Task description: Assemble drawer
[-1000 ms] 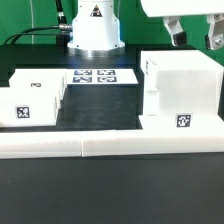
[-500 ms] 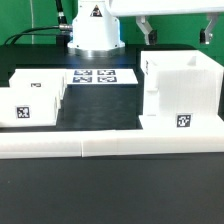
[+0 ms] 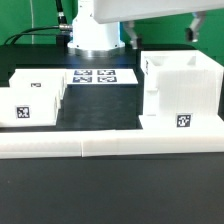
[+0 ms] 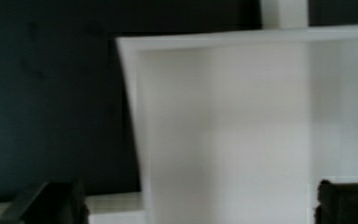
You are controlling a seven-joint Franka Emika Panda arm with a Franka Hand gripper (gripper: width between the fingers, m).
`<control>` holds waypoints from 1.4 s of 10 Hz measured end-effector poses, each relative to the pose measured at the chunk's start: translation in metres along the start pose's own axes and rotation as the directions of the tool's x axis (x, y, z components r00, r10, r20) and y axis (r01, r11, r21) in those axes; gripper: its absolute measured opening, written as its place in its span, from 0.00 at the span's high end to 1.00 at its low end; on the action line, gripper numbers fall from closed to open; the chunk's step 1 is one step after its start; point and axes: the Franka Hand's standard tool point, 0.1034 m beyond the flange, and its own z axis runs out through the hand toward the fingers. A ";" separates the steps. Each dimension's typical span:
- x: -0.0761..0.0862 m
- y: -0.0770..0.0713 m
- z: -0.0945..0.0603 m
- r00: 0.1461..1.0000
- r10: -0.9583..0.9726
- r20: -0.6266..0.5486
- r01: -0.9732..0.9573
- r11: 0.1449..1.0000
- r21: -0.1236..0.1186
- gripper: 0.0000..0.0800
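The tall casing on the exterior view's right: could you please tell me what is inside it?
Only bare white inner walls show below the rim of the casing, and nothing pokes out above it. Its front wall hides the floor and anything lying low inside.

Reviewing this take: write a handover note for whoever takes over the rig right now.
Gripper: open, empty, hanging above the casing.
Casing: upright at the exterior view's right, behind the border bar.
Front tray and rear tray: together at that view's left, apart from the casing.
Done: no tray inserted yet.
Left: grasp each tray and slide it into the casing.
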 end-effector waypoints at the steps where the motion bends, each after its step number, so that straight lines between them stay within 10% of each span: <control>1: -0.008 0.023 -0.001 1.000 0.012 -0.005 -0.012 1.000 -0.006 0.19; 3: -0.019 0.065 0.008 0.999 0.008 -0.038 -0.009 1.000 -0.023 0.19; 8: -0.021 0.072 0.013 0.999 -0.005 -0.040 0.004 1.000 -0.027 0.19; 14: -0.045 0.145 0.048 0.998 -0.014 -0.057 0.010 0.998 -0.069 0.19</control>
